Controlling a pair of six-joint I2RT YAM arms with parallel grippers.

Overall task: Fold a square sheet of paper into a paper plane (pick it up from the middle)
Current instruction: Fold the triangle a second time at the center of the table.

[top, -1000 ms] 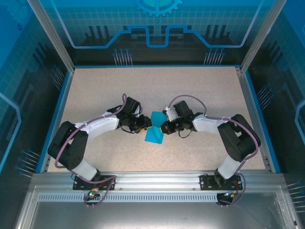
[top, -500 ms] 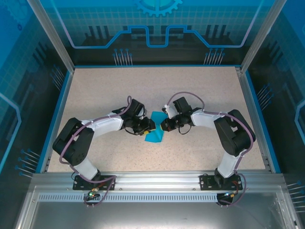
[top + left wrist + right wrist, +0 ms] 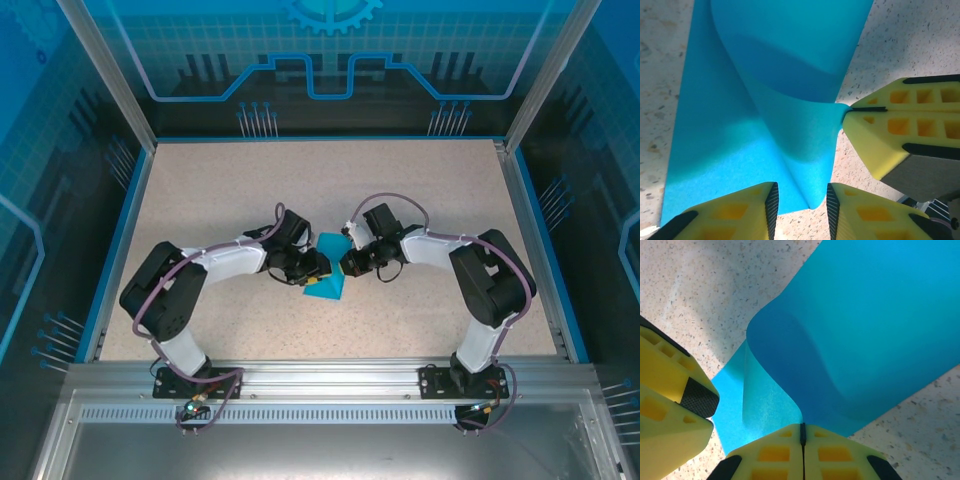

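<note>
Mid-table, the square sheet of paper (image 3: 326, 288) bows up off the speckled table (image 3: 200, 190), one edge curled over. The right gripper (image 3: 802, 432), reaching in from 3 o'clock, has its jaws pressed tight on the sheet's edge. The left gripper (image 3: 800, 200), at 9 o'clock, stands partly open, just short of the raised fold.
</note>
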